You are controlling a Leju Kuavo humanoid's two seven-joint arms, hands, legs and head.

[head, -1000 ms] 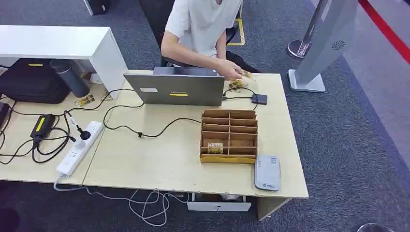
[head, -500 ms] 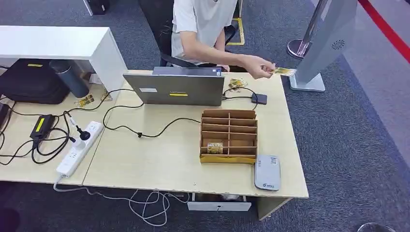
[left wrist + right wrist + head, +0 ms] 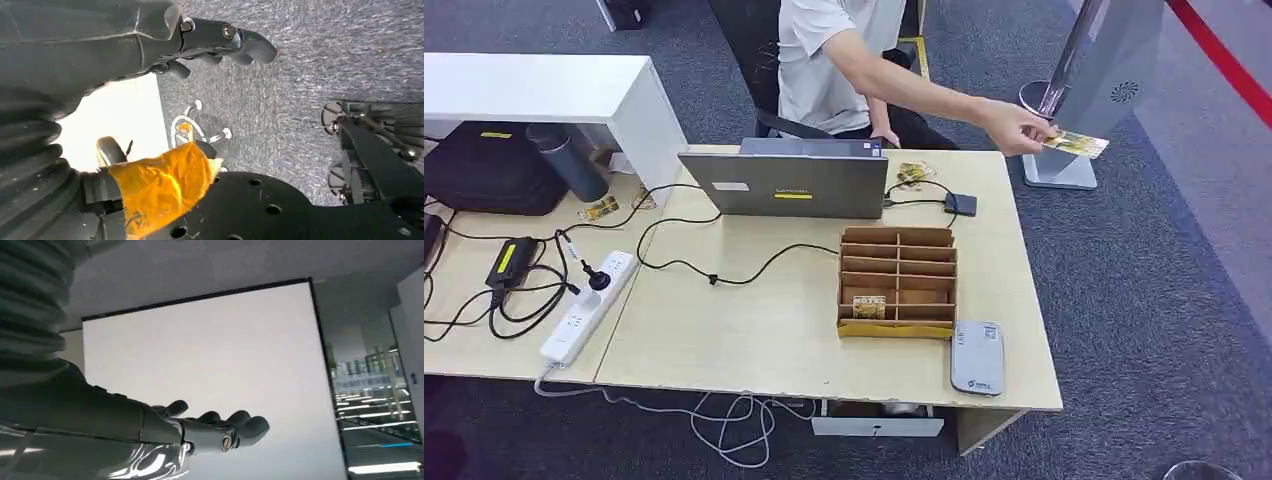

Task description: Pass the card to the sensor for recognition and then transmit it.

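card [image 3: 1076,144]: in person's hand [image 3: 1014,128], past desk | left robot hand [image 3: 220,42], right robot hand [image 3: 215,427]: empty, fingers apart

We see a light wood worktop [image 3: 754,340] on grey carpet. On it: an open laptop [image 3: 786,183] at the far edge, a cardboard divider box [image 3: 898,281] right of centre, a grey card reader [image 3: 977,357] just beside the box at the near right corner, a small dark adapter [image 3: 961,204], loose cards [image 3: 913,172] near it, a white power strip [image 3: 588,306], a black charger [image 3: 512,259] and black cables [image 3: 724,278] across the left.
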